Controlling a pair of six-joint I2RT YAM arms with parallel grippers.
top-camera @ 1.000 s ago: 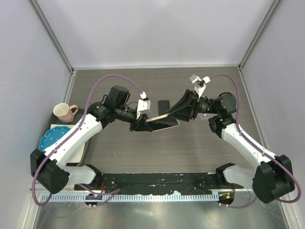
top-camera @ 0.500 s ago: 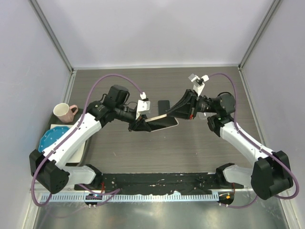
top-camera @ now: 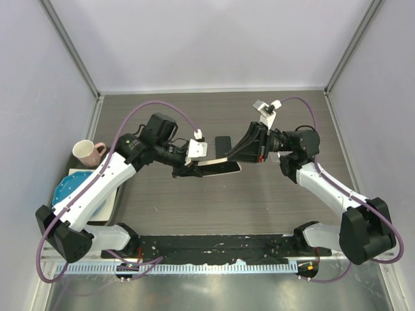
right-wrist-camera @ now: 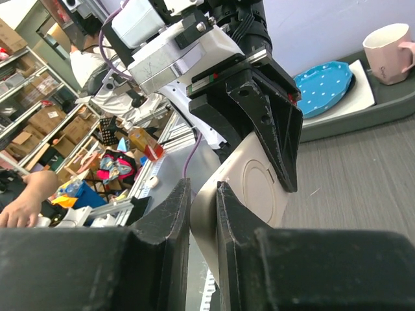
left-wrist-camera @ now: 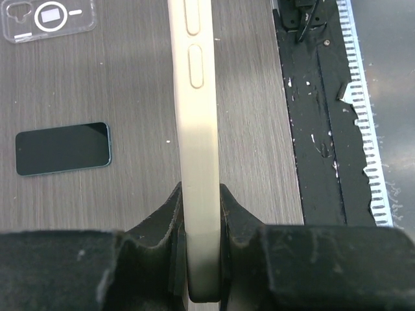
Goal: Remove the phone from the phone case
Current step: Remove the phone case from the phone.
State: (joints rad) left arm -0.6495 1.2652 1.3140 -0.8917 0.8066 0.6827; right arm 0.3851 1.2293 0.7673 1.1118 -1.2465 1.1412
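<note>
1. phone case (top-camera: 219, 167), cream with a dark face turned up, hangs in the air between the two grippers, clear of the table (top-camera: 259, 201); the phone cannot be told apart from the case.
2. from the left wrist the case (left-wrist-camera: 198, 129) shows edge-on, its long side buttons running away from the fingers.
3. left gripper (top-camera: 188, 170) is clamped narrow on the near end of the case, one finger (left-wrist-camera: 170, 210) pressed to each flat side.
4. right gripper (top-camera: 238, 154) pinches the opposite end, its fingers (right-wrist-camera: 170, 214) closed to a thin slot around the case edge (right-wrist-camera: 256, 188), where a round ring on the back shows.
5. the two grippers face each other, close together, with only the case's length between them.
6. second phone (top-camera: 223, 143), dark and face up, lies flat on the table just beyond the right gripper's tips and left of the case in the left wrist view (left-wrist-camera: 63, 148).
7. clear case (left-wrist-camera: 48, 18) lies on the table farther from the left gripper than the second phone.
8. mug (top-camera: 87, 152) and blue plate (top-camera: 74, 184) sit well behind the left gripper, at the table's left edge.
</note>
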